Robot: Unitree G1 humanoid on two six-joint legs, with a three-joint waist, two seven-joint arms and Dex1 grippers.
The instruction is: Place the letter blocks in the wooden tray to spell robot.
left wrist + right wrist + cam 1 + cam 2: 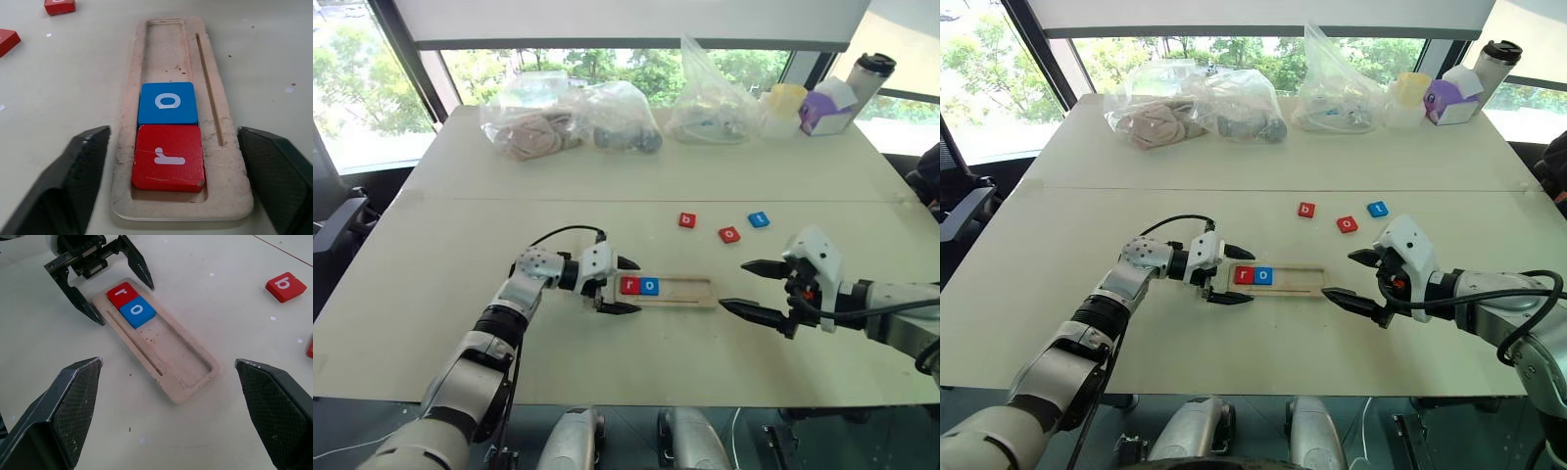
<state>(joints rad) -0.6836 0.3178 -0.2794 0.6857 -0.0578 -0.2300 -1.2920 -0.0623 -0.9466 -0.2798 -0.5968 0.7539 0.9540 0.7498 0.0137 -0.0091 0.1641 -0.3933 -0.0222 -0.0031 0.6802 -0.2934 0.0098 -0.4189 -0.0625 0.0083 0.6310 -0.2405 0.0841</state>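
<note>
The long pale-wood tray (671,290) lies mid-table, a red "r" tile (629,285) and blue "o" tile (650,286) seated at its left end. The left gripper (617,285) straddles that end, fingers apart and empty; the right gripper (751,288) hangs spread and empty just right of it. Next is the red "b" tile (687,220), lying beyond the tray on open table; approach from above, clear of the rim.

wooden tray (697,291), red r (629,285), blue o (650,286)

We see the wooden tray (690,291) lying flat on the table, long and pale, red r block (630,285) at its left end, blue o block (650,286) touching it, red b block (687,220), red o block (729,234) and blue t block (759,219) loose beyond.
</note>
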